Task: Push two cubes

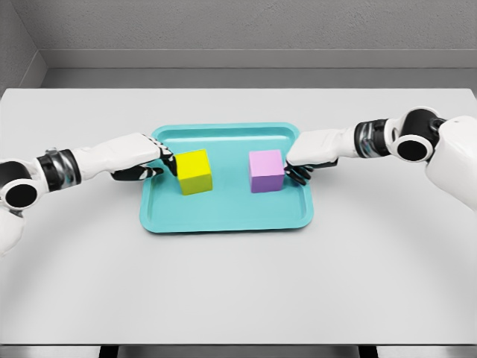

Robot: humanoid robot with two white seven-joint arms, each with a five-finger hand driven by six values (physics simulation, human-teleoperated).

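Push underway: left hand [153,165] on yellow cube [194,171], right hand [302,168] on purple cube [266,171], fingers curled, grasping nothing; next, drive both inward twd tray [223,216] center.

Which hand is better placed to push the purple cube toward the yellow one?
Right hand: its fingers sit at the purple cube's outer side. The left hand is beside the yellow cube.

Plain grey room, evenly lit.
White table [238,291] filling most of view; behind table, grey floor strip, then textured grey wall [246,22], side wall at left.
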